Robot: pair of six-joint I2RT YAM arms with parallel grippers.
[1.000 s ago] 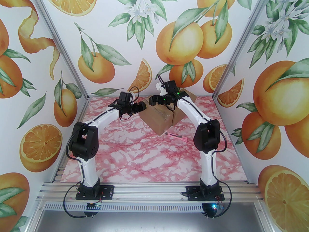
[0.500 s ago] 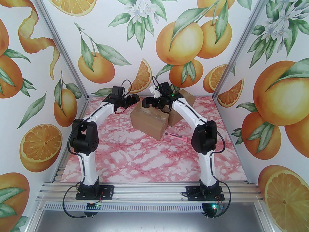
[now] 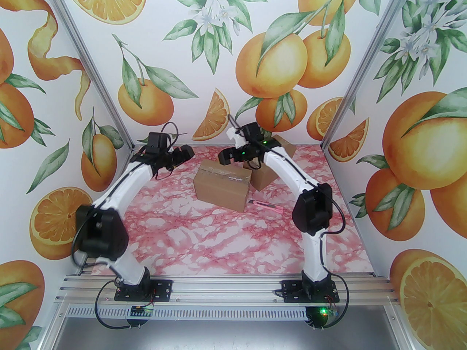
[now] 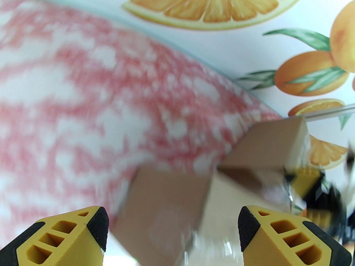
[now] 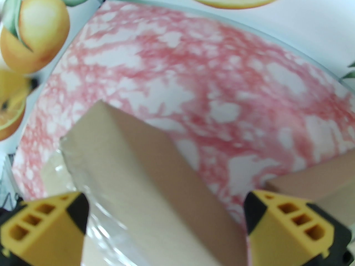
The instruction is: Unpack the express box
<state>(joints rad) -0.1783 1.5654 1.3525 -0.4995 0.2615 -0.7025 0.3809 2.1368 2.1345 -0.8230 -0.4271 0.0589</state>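
A taped brown cardboard box (image 3: 222,187) sits on the pink marble tabletop (image 3: 219,239), its top seam covered with clear tape. My left gripper (image 3: 185,153) hovers open to the box's left, apart from it. My right gripper (image 3: 225,156) hangs open just above the box's far top edge. The left wrist view has the box (image 4: 166,204) low between my open left gripper (image 4: 172,229) fingers. In the right wrist view, the box's taped top (image 5: 149,176) lies under my open right gripper (image 5: 166,215). Neither gripper holds anything.
A second brown box (image 3: 268,175) stands behind and to the right of the first, partly hidden by the right arm. A pink utility knife (image 3: 266,205) lies on the table by the first box's right front corner. Printed walls close in the back and sides.
The front box has turned, still close by the second box. The left arm swung back to the left, off the box. The right gripper followed left, then stayed over the box's far edge.
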